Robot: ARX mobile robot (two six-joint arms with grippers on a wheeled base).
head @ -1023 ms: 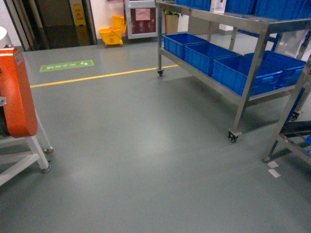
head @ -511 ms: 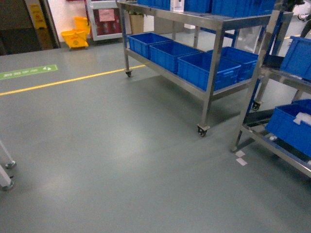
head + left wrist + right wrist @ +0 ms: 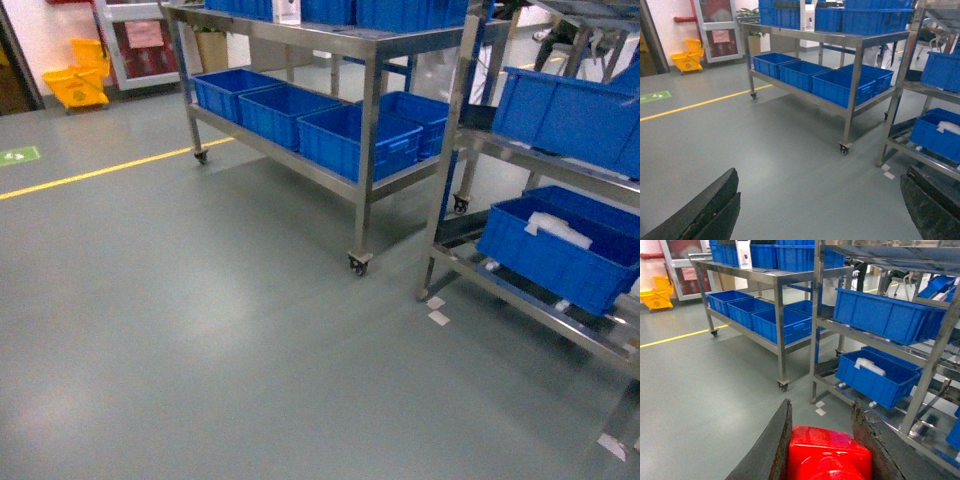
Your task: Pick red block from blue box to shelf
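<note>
**Q.** Which step is in hand?

**A.** The carry, by my reading. In the right wrist view the right pincer (image 3: 822, 440) is pinching the red block (image 3: 829, 452) between its two dark fingers (image 3: 771, 450), low in the frame. The blue box appears in no view. The shelf (image 3: 450, 150), a stainless-steel rack with tilted dark blue crates (image 3: 560, 115), stands ahead and to the right of the head view, beside a wheeled steel trolley (image 3: 365, 150) loaded with more crates.

**Q.** And the left arm?

**A.** The left pincer (image 3: 820, 212) is spread wide and carries nothing; only bare floor (image 3: 790, 165) shows between its fingers.

**Q.** What does the next move call for?

**A.** Probably closing on the rack, which is well apart from the pincer, then lifting the block to a tier. The lower crate (image 3: 875, 375) already holds a pale item (image 3: 869, 365). Which tier is meant cannot be told. The grip must hold firm during travel.
</note>
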